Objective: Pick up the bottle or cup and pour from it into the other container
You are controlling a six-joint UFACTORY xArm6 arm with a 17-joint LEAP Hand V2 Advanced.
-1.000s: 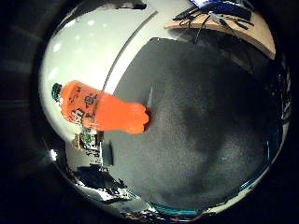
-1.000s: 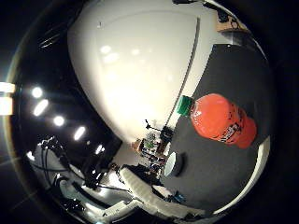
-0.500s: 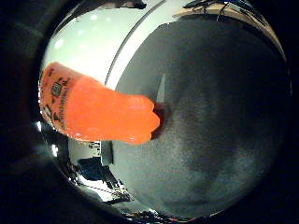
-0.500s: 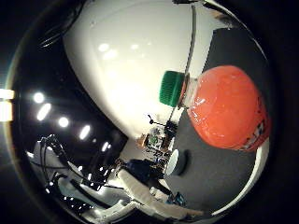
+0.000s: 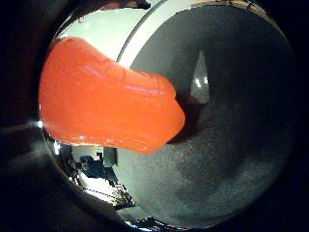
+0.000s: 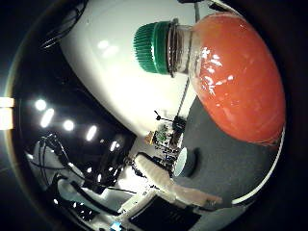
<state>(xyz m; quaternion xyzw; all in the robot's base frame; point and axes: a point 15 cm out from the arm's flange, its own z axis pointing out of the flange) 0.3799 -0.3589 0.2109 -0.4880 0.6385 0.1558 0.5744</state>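
Observation:
An orange bottle [image 5: 106, 97] filled with orange drink lies close to the palm and fills much of the right little finger side palm view. It rests on a dark grey mat [image 5: 232, 126]. The right thumb side palm view shows its green cap [image 6: 154, 48] and its rounded orange body [image 6: 236, 77], also very near. A small round grey container [image 6: 180, 164] stands on the mat away from the bottle.
A white surface [image 6: 125, 87] lies beyond the mat's edge. Small cluttered items [image 6: 166, 135] stand near the round container. A white arm-like part [image 6: 178, 188] crosses below it. Ceiling lights [image 6: 53, 115] shine in the dark room.
The bottle has grown much larger in both views over the last second: the palm has come close to it. The bottle itself has not visibly moved on the mat.

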